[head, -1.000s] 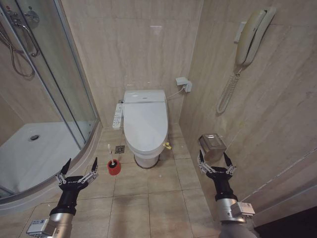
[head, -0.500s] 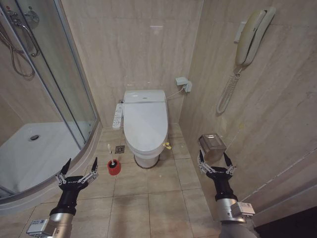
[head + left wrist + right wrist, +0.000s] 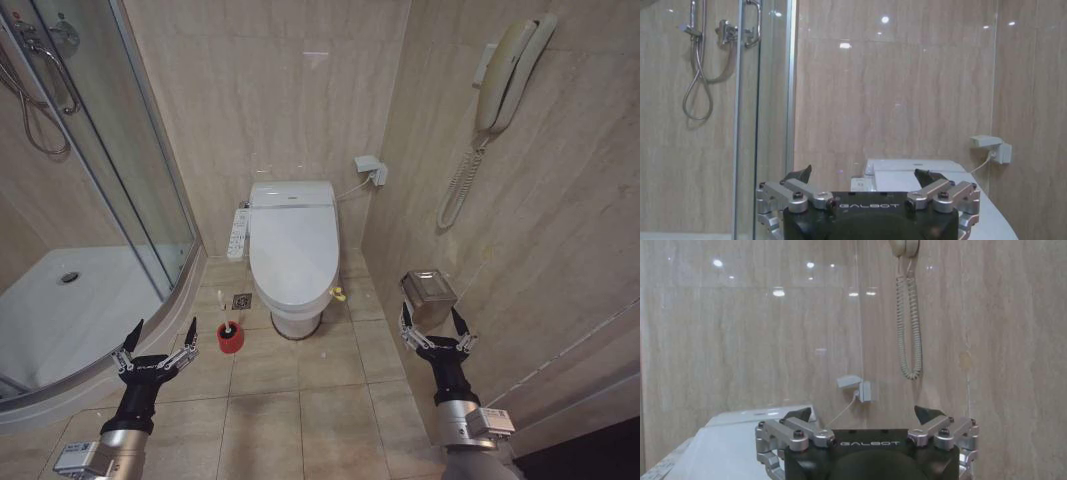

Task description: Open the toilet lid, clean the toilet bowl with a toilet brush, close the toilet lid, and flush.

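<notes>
Two metal pincers, left (image 3: 157,345) and right (image 3: 432,327), spread open, glossy oval toilet lid (image 3: 293,243) shut, round red brush holder (image 3: 230,338)

You can read "GALBOT" in pale letters on the black body of the left hand (image 3: 863,175), and the same word on the black body of the right hand (image 3: 865,415).

Wall phone (image 3: 510,70), glass shower door (image 3: 120,160), metal bin (image 3: 428,294).
</notes>
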Tool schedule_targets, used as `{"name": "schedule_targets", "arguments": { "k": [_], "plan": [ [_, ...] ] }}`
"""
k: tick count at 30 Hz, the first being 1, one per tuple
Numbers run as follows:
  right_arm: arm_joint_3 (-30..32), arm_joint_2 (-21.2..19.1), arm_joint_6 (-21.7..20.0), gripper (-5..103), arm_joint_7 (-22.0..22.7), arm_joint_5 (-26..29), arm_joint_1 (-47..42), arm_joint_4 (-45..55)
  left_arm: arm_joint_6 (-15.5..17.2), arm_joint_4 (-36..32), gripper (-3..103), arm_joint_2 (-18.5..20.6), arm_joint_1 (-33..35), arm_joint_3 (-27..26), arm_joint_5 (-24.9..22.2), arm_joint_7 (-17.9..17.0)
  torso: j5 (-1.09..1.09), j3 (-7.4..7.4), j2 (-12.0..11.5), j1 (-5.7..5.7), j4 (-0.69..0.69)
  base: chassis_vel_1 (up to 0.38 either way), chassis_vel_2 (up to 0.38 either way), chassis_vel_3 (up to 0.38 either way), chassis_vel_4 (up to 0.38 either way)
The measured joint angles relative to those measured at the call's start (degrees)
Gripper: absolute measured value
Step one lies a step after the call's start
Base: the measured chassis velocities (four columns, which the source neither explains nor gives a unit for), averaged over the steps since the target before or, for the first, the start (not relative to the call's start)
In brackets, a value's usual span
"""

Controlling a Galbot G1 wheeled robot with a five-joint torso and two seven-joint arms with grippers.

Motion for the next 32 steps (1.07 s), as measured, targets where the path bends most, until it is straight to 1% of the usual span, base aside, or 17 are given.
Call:
{"name": "schedule_targets", "arguments": {
  "k": [32],
  "plan": [
    [0.0, 0.0, 0.0, 100, 0.0, 0.0, 0.0, 0.0, 0.0, 0.0, 100, 0.0, 0.0, 0.0, 0.0, 0.0, 0.0, 0.0, 0.0, 0.0, 0.0, 0.0, 0.0, 0.0, 0.0]
  ]
}}
